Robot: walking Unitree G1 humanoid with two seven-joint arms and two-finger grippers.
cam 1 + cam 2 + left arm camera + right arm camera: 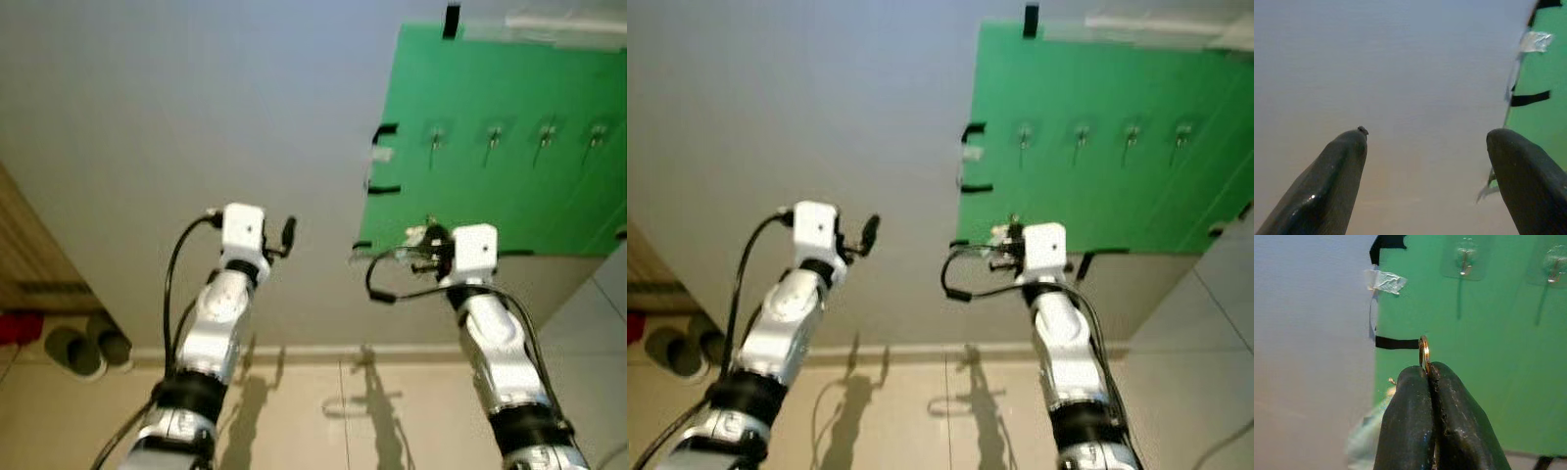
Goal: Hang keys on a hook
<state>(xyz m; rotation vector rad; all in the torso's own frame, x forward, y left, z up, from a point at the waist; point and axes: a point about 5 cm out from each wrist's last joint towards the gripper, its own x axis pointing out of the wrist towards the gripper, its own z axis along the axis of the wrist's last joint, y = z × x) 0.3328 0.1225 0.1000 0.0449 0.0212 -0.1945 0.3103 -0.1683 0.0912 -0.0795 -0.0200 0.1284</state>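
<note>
A green board point(509, 166) is taped to the wall at the upper right and carries several small clear stick-on hooks point(435, 139) in a row. My right gripper point(1427, 369) is raised in front of the board's lower left part, shut on a gold key ring point(1423, 352) that pokes up between its fingertips; the keys themselves are hidden. The nearest hook point(1465, 260) lies up and a little to the right of the ring. My left gripper point(1425, 139) is held up in front of the bare wall, left of the board, open with nothing between its fingers.
The pale wall point(196, 117) spans the view, with a baseboard and tiled floor point(323, 411) below. Grey slippers point(88, 345) lie on the floor at the left beside a wooden edge. Black tape strips point(384, 129) hold the board's left side.
</note>
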